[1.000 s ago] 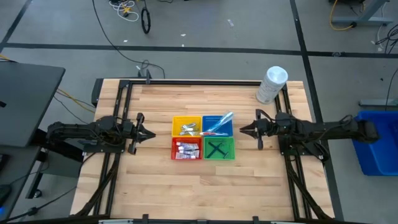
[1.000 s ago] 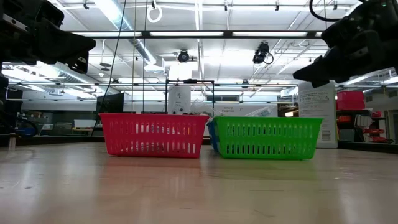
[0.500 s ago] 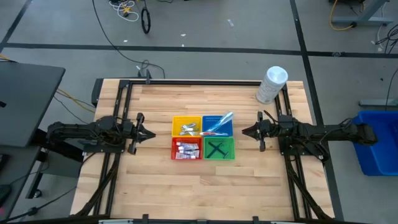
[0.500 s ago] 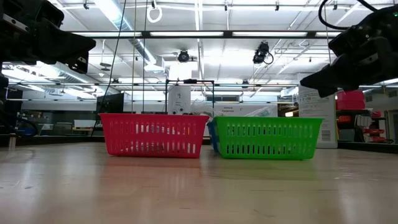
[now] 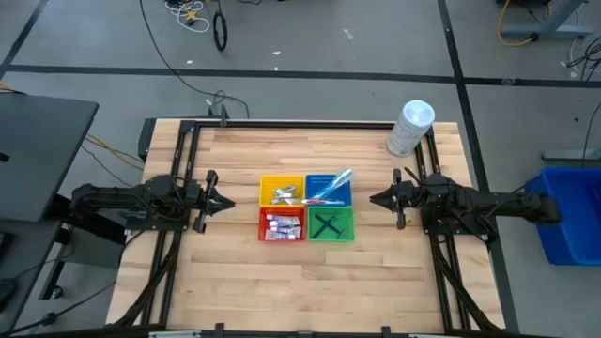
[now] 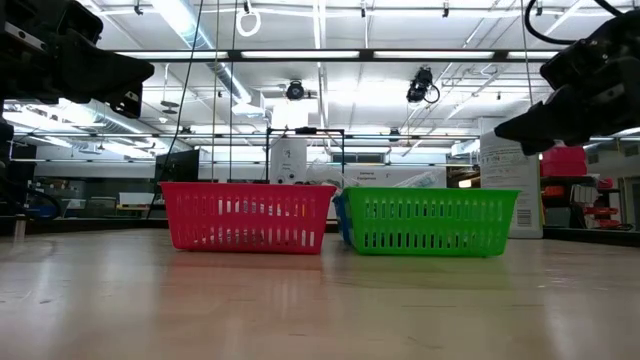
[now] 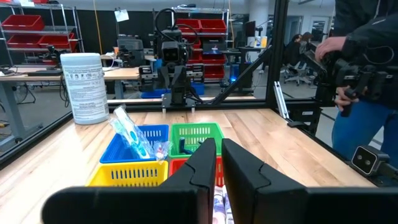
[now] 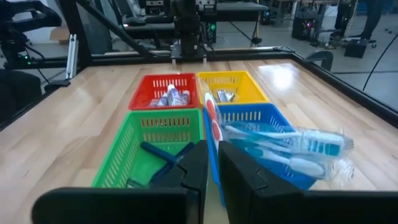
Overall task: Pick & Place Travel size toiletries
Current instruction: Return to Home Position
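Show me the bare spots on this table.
Widest: table strip from the red bin and green bin to the edge. Also free: strip beyond the yellow bin and blue bin, beside the white container. Crowded: the middle row, bins between left gripper and right gripper.

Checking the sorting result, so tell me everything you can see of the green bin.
The green bin is a small rectangular plastic basket with slotted, mesh-like walls, standing upright on the wooden table. In the high view it is the lower right of a block of four, set against the red bin and the blue bin. Dark blue razors lie crossed on its floor.
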{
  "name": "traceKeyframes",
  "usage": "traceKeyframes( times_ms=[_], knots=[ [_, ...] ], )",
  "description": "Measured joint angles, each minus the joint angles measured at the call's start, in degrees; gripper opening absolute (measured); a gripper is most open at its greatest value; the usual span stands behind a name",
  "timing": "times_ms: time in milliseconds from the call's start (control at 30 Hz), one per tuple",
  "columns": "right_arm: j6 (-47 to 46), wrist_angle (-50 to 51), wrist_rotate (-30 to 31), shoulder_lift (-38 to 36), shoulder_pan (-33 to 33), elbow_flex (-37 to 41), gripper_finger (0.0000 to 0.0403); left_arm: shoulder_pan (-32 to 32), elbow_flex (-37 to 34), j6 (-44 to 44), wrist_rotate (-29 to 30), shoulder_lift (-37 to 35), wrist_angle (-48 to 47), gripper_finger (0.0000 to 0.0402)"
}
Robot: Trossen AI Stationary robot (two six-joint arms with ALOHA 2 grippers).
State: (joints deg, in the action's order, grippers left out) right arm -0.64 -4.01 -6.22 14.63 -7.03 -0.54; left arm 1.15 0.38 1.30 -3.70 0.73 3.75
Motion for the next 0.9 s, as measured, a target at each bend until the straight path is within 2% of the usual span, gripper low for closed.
traceKeyframes(
  times_ms=[100,533,900],
  knots=[
    [0.0,2.8,0.1,-2.7,0.0,0.0,0.0045,0.0,0.0,0.0,0.0,0.0,0.0,0.0032],
    [0.0,2.5,0.1,-11.5,0.0,0.0,0.0046,0.0,0.0,0.0,0.0,0.0,0.0,0.0032],
    [0.0,2.5,0.1,-14.7,0.0,0.0,0.0044,0.0,0.0,0.0,0.0,0.0,0.0,0.0032]
  ],
)
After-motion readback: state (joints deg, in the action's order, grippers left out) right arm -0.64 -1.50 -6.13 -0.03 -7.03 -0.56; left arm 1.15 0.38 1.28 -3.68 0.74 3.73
